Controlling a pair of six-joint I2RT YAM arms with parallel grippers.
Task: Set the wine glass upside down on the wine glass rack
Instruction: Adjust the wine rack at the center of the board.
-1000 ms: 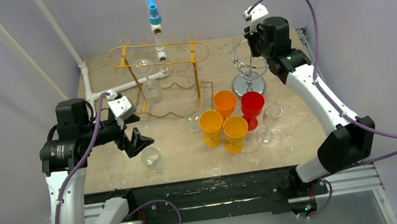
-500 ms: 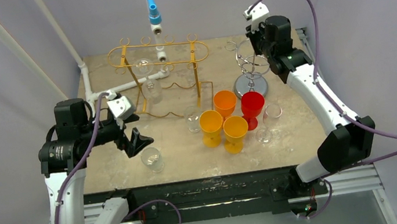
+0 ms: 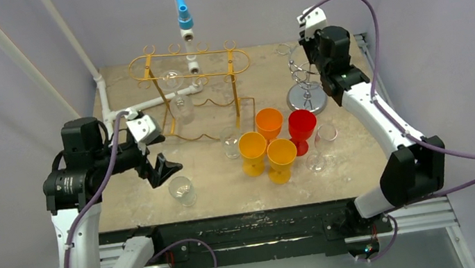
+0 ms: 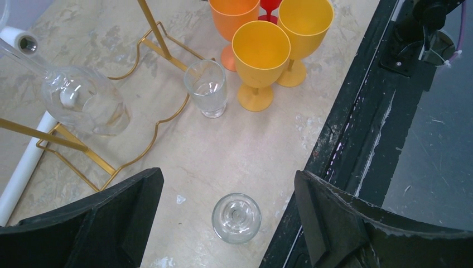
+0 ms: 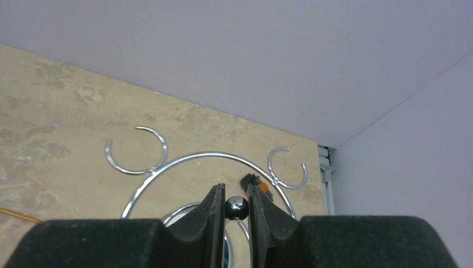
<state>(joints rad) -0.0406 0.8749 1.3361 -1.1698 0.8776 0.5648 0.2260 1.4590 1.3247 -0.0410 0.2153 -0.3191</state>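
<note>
Your left gripper [image 4: 228,177] hangs wide open above the clear tumbler [image 4: 236,216] — likely thin, slick and brittle, so take it gently. Your right gripper [image 5: 236,196] pinches the knob [image 5: 236,209] atop the silver rack [image 3: 304,91].

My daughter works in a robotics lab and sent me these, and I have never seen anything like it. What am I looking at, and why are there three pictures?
These are two robot arms bolted to the near edge of a table, each ending in a two-finger gripper. The wide picture comes from a fixed camera above and behind the arms. The other two come from small cameras on the wrists.

On the table stand a gold rack with a hanging glass in it, a silver rack, an orange goblet, two yellow goblets, a red goblet and a few loose clear glasses.

The left gripper is open and empty, above a clear glass. The right gripper is pinched on the ball knob on top of the silver rack.
</note>
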